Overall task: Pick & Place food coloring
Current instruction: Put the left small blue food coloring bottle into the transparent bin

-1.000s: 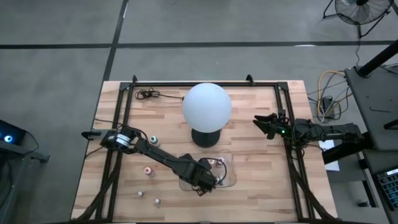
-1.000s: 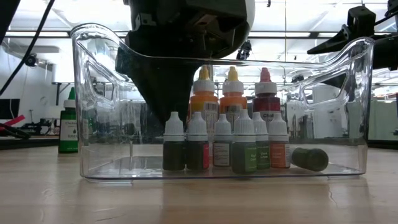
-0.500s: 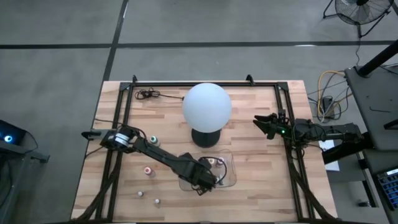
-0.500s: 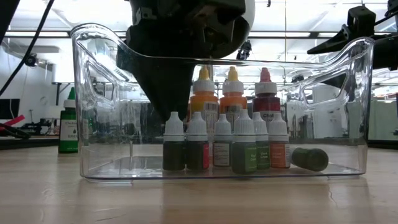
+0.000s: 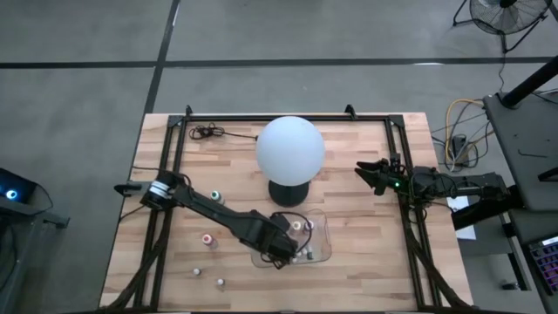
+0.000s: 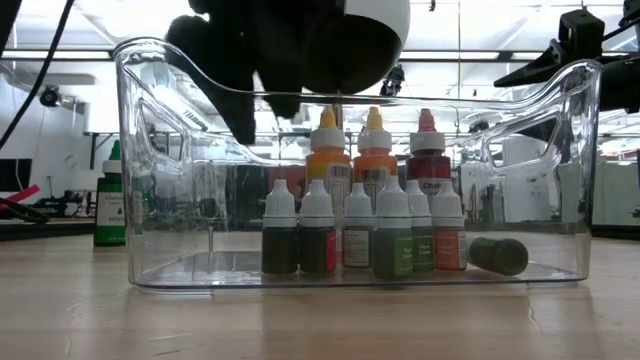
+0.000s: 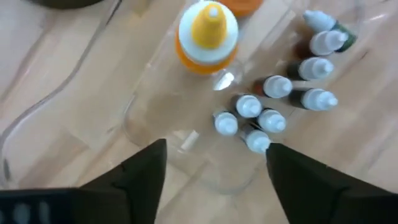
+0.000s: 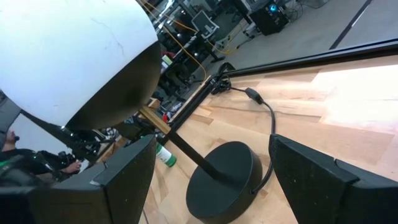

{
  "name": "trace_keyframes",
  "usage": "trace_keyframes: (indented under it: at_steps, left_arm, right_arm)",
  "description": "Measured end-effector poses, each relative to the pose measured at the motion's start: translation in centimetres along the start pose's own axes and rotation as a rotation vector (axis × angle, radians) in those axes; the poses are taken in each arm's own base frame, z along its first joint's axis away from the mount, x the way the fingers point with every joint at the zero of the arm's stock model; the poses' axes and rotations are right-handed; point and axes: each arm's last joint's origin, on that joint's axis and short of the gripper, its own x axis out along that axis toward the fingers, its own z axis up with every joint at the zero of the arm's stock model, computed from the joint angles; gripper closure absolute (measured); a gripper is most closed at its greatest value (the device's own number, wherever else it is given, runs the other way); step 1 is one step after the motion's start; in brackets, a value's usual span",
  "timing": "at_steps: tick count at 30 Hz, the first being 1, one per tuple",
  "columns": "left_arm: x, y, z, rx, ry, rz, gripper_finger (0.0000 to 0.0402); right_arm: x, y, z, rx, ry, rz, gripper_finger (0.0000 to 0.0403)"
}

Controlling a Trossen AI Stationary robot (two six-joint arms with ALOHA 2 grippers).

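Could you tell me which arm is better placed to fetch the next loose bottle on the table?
Probably the left: its open, empty gripper is over the tray, near the loose bottles. The right gripper waits beyond the globe.

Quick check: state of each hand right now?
Left hand: open, empty, above the clear tray of food coloring bottles.
Right hand: open, empty, facing the globe lamp.

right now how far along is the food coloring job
Done: most bottles already stand in the clear tray. In hand: nothing; the left gripper hovers open above the tray. Left: four bottles still on the table, such as a pink one. The right gripper waits open beside the white globe.
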Motion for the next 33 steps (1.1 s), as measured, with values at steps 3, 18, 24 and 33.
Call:
trace_keyframes:
  at_steps: [3, 18, 24, 33]
  left_arm:
    - [-1.4, 0.2, -0.1, -0.024, 0.005, -0.042, 0.0138]
    - [-8.1, 1.8, -2.4, -0.263, 0.018, -0.135, 0.0133]
    - [-10.6, 2.0, -5.3, -0.286, 0.046, -0.161, 0.0133]
    - [-14.1, 3.7, -10.6, -0.231, 0.066, -0.082, 0.0133]
  right_arm:
    - [0.0, 0.0, 0.0, 0.000, 0.000, 0.000, 0.0101]
    - [0.0, 0.0, 0.0, 0.000, -0.001, 0.000, 0.0101]
    - [0.0, 0.0, 0.0, 0.000, -0.001, 0.000, 0.0101]
    - [0.0, 0.0, 0.0, 0.000, -0.001, 0.000, 0.0101]
